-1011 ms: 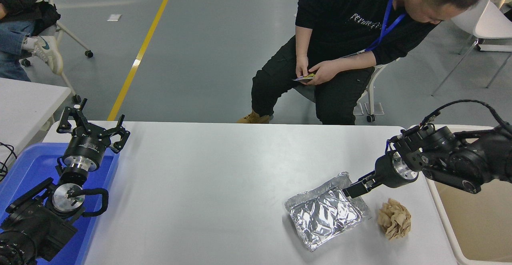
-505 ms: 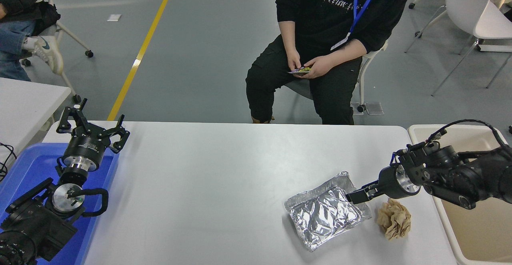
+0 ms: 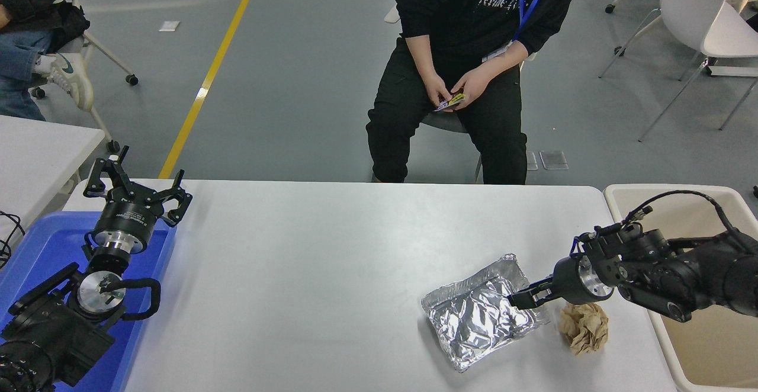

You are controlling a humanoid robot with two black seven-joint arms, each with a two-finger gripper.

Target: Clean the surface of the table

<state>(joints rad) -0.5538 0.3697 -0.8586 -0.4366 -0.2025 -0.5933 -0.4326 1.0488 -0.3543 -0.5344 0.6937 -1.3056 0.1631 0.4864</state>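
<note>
- Head view: the table surface [image 3: 308,273] lay wide in front of the robot, with a foil tray [image 3: 481,320] and a paper ball [image 3: 584,328] on it.
- The right gripper [image 3: 521,297] was at the tray's rim, maybe to lift it away; its grip could not be told.
- The left gripper [image 3: 137,186] was parked wide open and empty over a blue bin [image 3: 41,244].

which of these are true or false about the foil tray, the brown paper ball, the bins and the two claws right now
1. The foil tray lies on the table surface. True.
2. The crumpled brown paper ball sits inside the beige bin. False: it lies on the table, right of the tray.
3. The right claw is at the tray's right rim. True.
4. The left claw holds the tray. False: it is open and empty above the blue bin.
5. A seated person is beyond the table's far edge. True.
</note>
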